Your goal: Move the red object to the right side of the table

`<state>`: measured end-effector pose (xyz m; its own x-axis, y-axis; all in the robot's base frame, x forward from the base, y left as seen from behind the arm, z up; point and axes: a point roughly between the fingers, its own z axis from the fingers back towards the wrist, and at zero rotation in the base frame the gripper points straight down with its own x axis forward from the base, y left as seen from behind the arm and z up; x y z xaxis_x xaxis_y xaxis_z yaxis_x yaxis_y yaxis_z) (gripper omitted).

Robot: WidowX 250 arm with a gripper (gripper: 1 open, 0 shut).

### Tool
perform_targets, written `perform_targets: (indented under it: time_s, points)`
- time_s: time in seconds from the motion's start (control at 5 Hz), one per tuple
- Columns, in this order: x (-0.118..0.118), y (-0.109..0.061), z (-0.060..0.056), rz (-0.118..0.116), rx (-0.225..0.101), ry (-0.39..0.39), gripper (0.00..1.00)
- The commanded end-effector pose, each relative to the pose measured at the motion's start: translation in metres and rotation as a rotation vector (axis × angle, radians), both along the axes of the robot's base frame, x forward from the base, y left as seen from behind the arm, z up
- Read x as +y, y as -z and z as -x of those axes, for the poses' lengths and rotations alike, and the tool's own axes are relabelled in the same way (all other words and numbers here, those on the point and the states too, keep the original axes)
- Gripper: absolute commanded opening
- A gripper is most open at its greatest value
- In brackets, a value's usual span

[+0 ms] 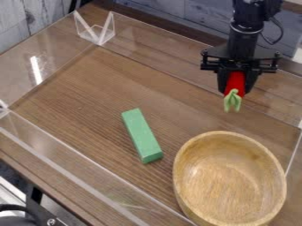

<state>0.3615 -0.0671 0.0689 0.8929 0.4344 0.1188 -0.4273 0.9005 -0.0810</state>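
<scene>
The table (88,97), brown wood grain ringed by low clear walls, fills most of what I can see. A round wooden bowl (230,184) sits at its near right corner. Left of the bowl a green block (141,135) lies flat on the wood. The black gripper (236,86) points straight down at the far right, its jaws clamped on the red object (234,84), which hangs clear of the tabletop with its green stem end lowest.

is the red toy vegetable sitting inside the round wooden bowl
No, the small red toy vegetable hangs in the gripper jaws, above and behind the empty round wooden bowl.
</scene>
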Motion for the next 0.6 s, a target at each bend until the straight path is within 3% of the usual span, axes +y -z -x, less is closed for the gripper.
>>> perform_targets:
  time_s: [0.0,0.2,0.4]
  points:
    - [0.007,-0.017,-0.013,0.005,-0.07,-0.011,1.0]
    - [0.016,-0.007,-0.016,-0.006,-0.057,-0.025,1.0]
    - [0.018,-0.02,-0.016,0.002,-0.068,-0.027,1.0]
